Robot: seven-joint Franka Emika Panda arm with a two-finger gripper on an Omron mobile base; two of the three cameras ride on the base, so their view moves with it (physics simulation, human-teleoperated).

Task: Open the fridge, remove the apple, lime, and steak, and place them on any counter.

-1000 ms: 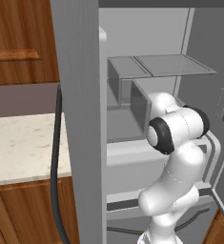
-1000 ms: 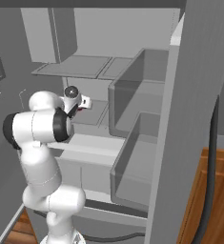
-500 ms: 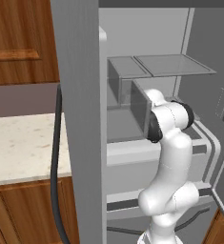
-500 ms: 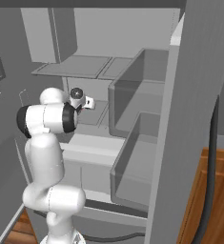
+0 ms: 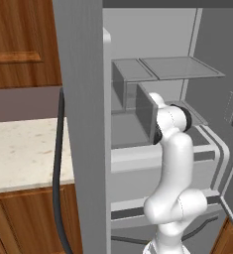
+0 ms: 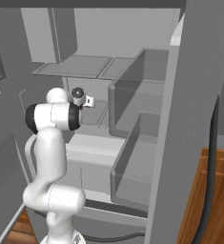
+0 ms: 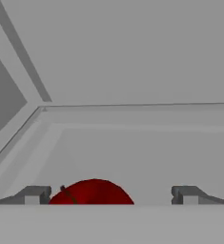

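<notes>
Inside the smooth grey fridge point(image 6: 132, 43), the end effector point(image 7: 111, 194) stands released around the round, glossy red apple point(image 7: 92, 192).

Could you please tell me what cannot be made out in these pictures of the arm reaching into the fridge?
- Apple: hand view, its lower part is hidden behind the gripper's pale body, so contact with the claw is unclear.
- Fingertips: left base view, hidden behind the door bin; right base view, hidden behind the gripper's own body.
- Shelf under the apple: left base view, screened by the door bin.
</notes>
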